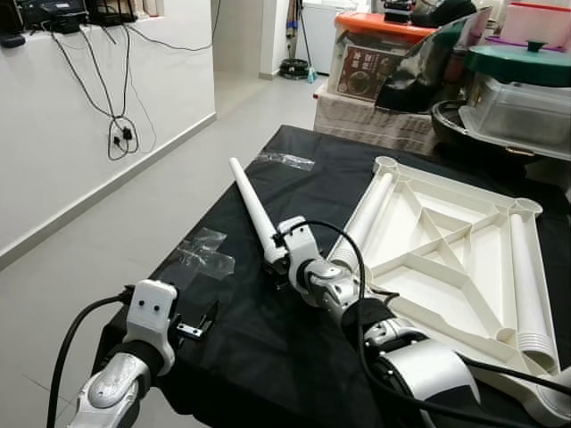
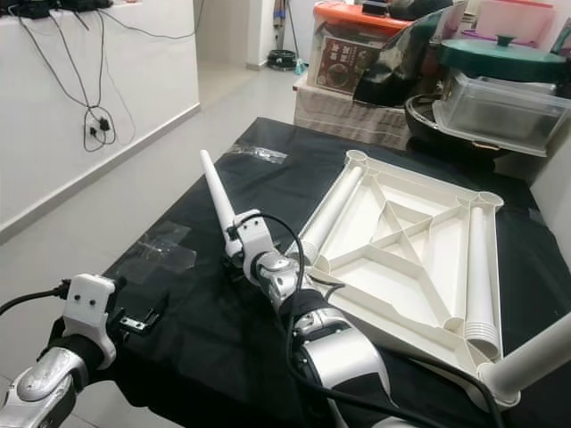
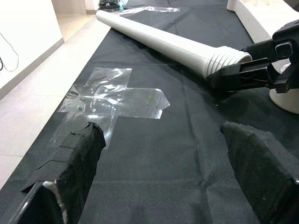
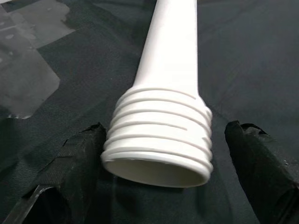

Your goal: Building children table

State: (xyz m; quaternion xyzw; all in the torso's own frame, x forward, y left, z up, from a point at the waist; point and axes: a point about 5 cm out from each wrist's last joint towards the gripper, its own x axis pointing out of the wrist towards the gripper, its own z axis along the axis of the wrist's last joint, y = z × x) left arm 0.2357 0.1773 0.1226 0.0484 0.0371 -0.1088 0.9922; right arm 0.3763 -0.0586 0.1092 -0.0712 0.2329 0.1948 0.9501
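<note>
Right gripper [image 1: 278,264] sitting at the threaded end of a loose table leg [image 1: 253,209] on the black-covered table [image 1: 294,178].

The table's left edge is giving onto open grey floor [image 1: 134,223] running along a white wall [image 1: 53,134] with dangling cables; stacked boxes and a green-lidded container [image 1: 522,67] are crowding the far side. The upturned white tabletop [image 1: 446,259] is lying on the cloth to the right, a leg lying along each side. The right gripper's fingers [image 4: 79,154] are spreading wide either side of the leg's threads, one just beside them, the other apart. The left gripper [image 1: 201,323] is hovering by the near-left edge, fingers [image 3: 79,154] wide, holding nothing, close to taped plastic film [image 3: 117,98].
</note>
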